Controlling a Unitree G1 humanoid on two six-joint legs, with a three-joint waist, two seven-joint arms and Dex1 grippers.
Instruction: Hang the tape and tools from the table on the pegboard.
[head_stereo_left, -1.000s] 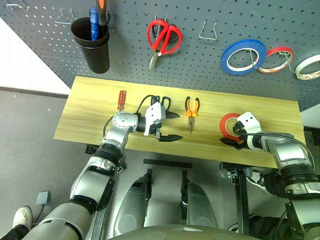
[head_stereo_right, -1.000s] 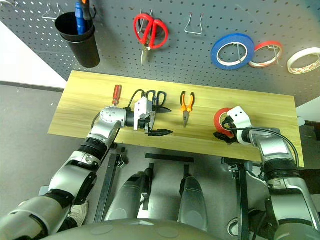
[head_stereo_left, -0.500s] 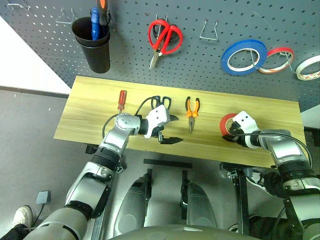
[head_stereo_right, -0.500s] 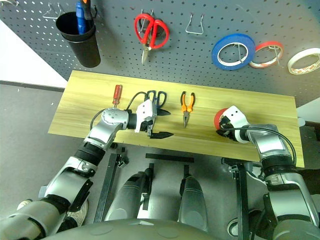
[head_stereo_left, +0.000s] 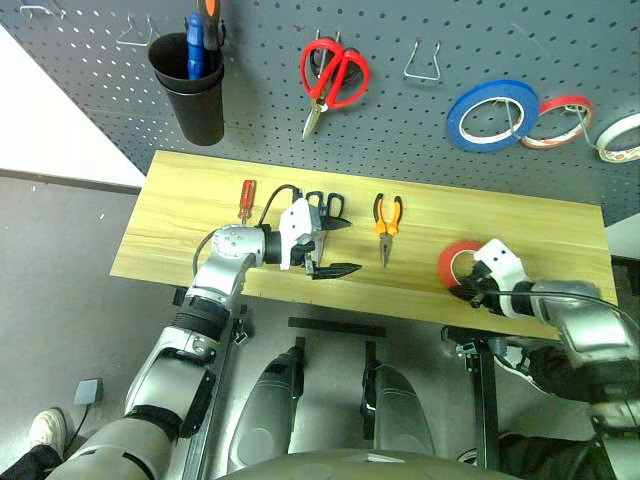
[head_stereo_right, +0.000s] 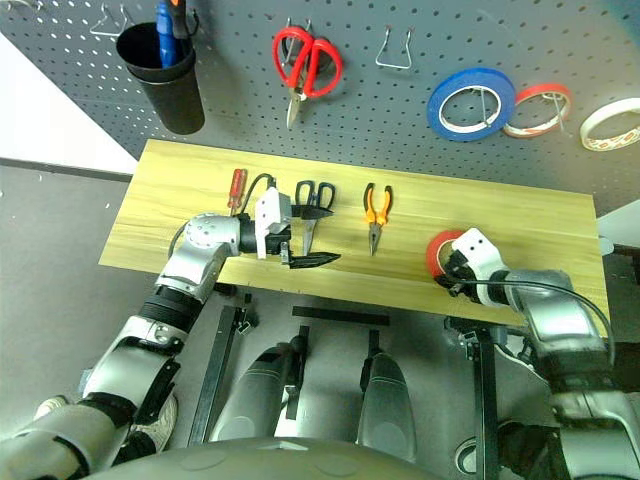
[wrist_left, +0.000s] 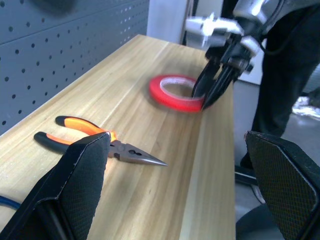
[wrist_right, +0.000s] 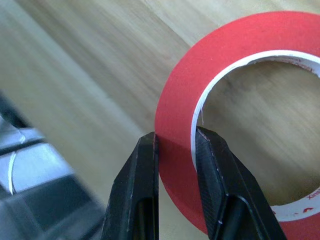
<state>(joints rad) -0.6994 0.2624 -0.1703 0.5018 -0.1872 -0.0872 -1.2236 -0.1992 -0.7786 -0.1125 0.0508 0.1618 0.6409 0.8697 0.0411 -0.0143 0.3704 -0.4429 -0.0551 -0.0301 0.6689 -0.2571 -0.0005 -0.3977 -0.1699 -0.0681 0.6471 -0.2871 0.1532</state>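
Tape (head_stereo_left: 455, 262) lies flat on the right part of the table (head_stereo_left: 520, 215), close to the near edge. It is a wide red ring with a pale inside. The right gripper (wrist_right: 176, 142) pinches the wall of the ring, one black finger outside and one inside, squeezed tight on it.

Pliers (head_stereo_left: 385, 224) with orange and black handles lie near the middle of the table, tips pointing to the near edge. Just left of them lie the dark-handled scissors (head_stereo_left: 330, 208). The left gripper (head_stereo_left: 331, 248) floats over the table next to the scissors, pointing right. Its two black fingers are spread wide apart and hold nothing. Further left lies the thin screwdriver (head_stereo_left: 245, 200) with a red handle.

Behind the table stands the grey pegboard (head_stereo_left: 260, 110). On it hang a black cup (head_stereo_left: 190, 85) at the left, red scissors (head_stereo_left: 332, 75) in the middle, an empty wire hook (head_stereo_left: 424, 62), and a blue roll (head_stereo_left: 490, 114) at the right.
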